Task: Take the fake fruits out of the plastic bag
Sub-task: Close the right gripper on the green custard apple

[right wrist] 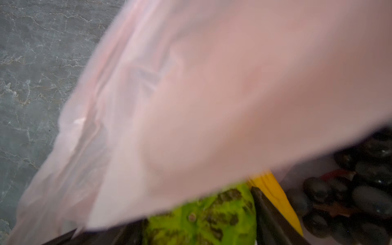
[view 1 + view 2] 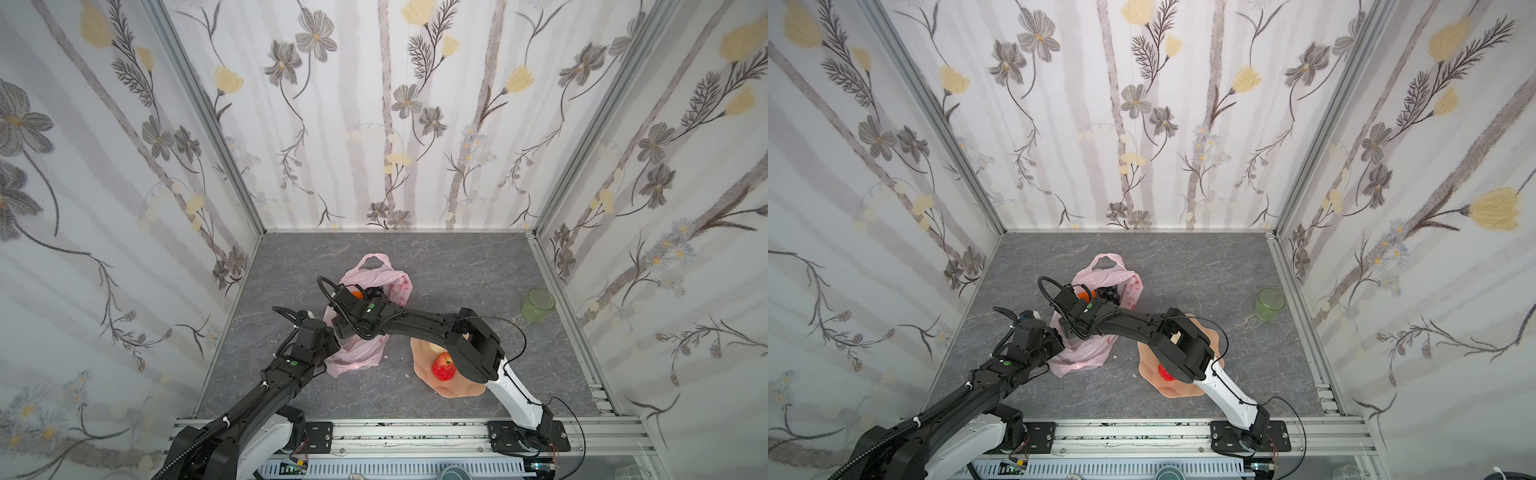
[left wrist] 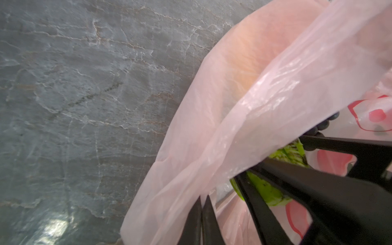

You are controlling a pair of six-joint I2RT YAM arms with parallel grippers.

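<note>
At the left, my left jaws are shut tight on the left edge of the plastic bag (image 2: 361,353), which lies mid-desk (image 2: 457,266); I judge they are keeping its mouth open. My right arm (image 2: 415,322) reaches across the middle into that mouth. There my right jaws stand well apart with the green fruit (image 1: 203,216) between them, straight ahead of the wrist. I cannot tell whether they press on it. The yellow banana (image 1: 275,191) lies just outside one jaw, its length running alongside it, with the grape bunch (image 1: 360,191) beyond. The green fruit looks like the next one out, and the right arm is the nearer. To the right, the red apple (image 2: 444,366) sits on the plate (image 2: 455,388).
</note>
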